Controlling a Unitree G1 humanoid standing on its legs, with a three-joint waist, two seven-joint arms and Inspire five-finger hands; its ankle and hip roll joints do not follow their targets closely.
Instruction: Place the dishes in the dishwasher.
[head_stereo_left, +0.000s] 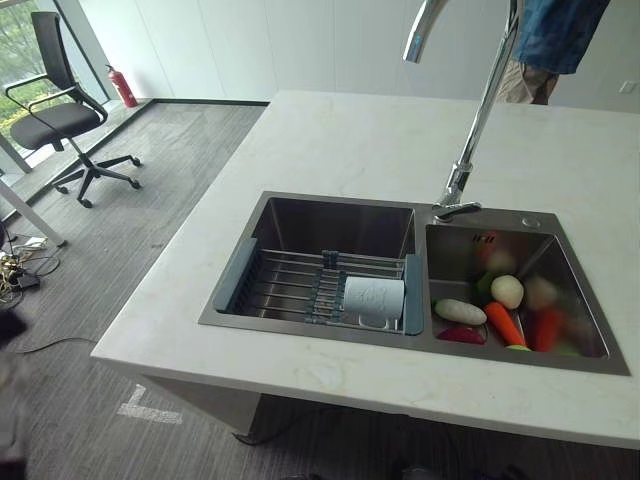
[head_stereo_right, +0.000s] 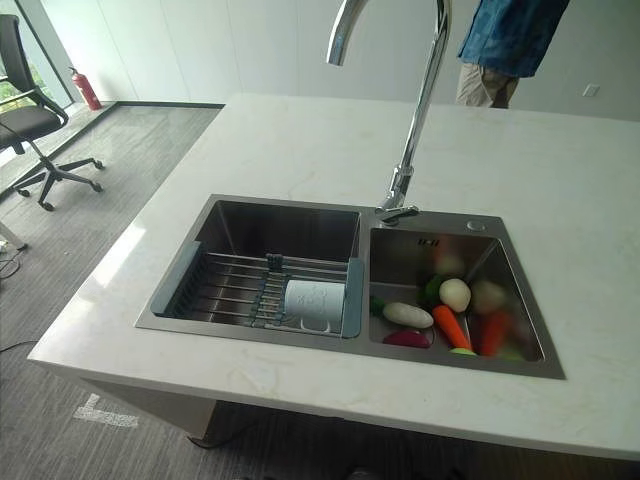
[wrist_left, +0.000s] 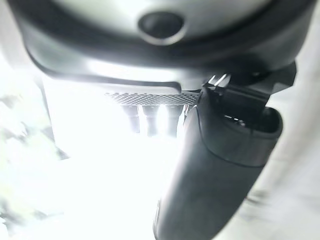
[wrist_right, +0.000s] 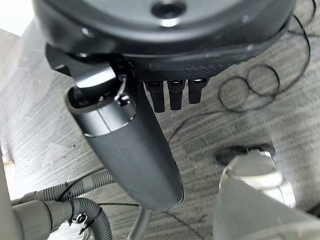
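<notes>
Eye views are showing a mug (head_stereo_right: 314, 303) lying in the sink rack (head_stereo_right: 230, 285); wrist views are showing the left hand (wrist_left: 220, 170) raised and moving fast and the right hand (wrist_right: 130, 150) hanging down, holding nothing.

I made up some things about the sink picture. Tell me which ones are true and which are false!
1. The white mug lies on its side on the drying rack in the sink's left basin. True.
2. The vegetables are in the left basin. False: the carrot and the others sit in the right basin.
3. The faucet stands behind the sink. True.
4. The office chair is on the countertop. False: it stands on the floor, beyond the countertop.
5. The robot's right hand holds the mug. False: it holds nothing.
</notes>
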